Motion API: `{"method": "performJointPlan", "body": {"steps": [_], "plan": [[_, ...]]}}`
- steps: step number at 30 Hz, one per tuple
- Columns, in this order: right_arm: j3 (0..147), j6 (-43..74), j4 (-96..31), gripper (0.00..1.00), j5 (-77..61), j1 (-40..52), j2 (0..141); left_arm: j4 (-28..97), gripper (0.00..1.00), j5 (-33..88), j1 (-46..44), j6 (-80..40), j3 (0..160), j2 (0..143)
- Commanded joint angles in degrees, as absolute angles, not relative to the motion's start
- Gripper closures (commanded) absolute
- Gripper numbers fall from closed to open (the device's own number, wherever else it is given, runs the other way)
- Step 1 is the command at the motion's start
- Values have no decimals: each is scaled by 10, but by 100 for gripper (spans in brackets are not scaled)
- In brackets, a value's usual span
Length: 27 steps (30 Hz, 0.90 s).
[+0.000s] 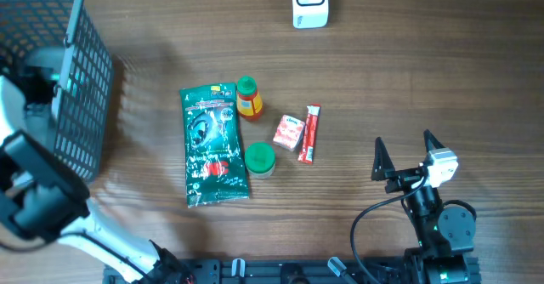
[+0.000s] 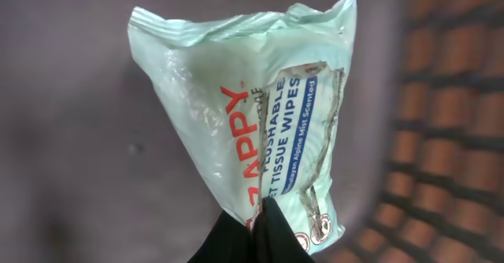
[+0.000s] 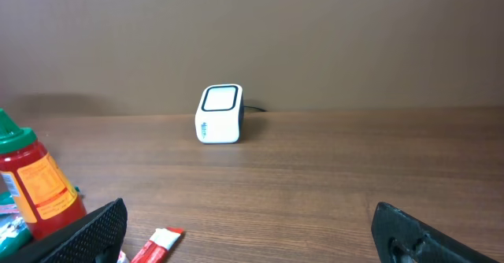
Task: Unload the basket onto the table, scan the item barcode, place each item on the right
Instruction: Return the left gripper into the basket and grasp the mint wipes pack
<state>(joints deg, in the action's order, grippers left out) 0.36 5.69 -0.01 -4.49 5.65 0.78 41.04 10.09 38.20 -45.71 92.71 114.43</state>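
In the left wrist view my left gripper (image 2: 256,212) is shut on the lower edge of a pale green pack of flushable tissue wipes (image 2: 244,105), which stands up above the fingers. From overhead the left arm (image 1: 38,190) reaches to the basket (image 1: 85,105) and its fingers and the pack are hidden there. The white barcode scanner (image 1: 309,2) stands at the table's far edge, also seen as the scanner (image 3: 219,114) ahead of my right gripper. My right gripper (image 1: 403,155) is open near the front right, nothing between its fingers.
Mid-table lie a green pouch (image 1: 213,144), an orange bottle with a green cap (image 1: 248,98), a green-lidded jar (image 1: 259,158), a small red-white packet (image 1: 288,133) and a red stick pack (image 1: 310,133). The basket's mesh (image 2: 445,137) shows right of the wipes.
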Motion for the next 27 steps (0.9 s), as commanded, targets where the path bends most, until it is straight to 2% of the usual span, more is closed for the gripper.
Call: {"method": "performJointPlan", "body": {"steps": [1, 17, 27], "plan": [[3, 48, 2, 0, -50, 58, 3, 419, 96, 91, 394, -452, 930, 1026], [3, 49, 2, 0, -50, 58, 3, 558, 96, 100, 390, -451, 930, 769], [3, 49, 2, 0, -50, 58, 3, 652, 96, 100, 306, -423, 930, 656]]}}
